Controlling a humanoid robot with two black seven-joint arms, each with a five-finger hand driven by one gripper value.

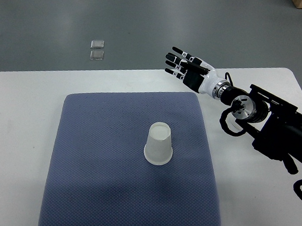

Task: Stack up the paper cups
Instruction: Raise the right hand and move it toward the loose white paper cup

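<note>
White paper cup (159, 144) stands upside down, wide rim down, just right of the middle of the blue-grey mat (95, 156); only this one cup shows, or a nested stack that cannot be told apart. Its long axis runs upright, leaning slightly in this steep view. Beyond the mat's far right corner, well apart from the cup, the right hand (186, 67) hovers with fingers spread and straight, holding nothing. From that hand the cup lies nearer the camera and a little leftward. No left arm shows, so the right hand is the only one placed to reach.
</note>
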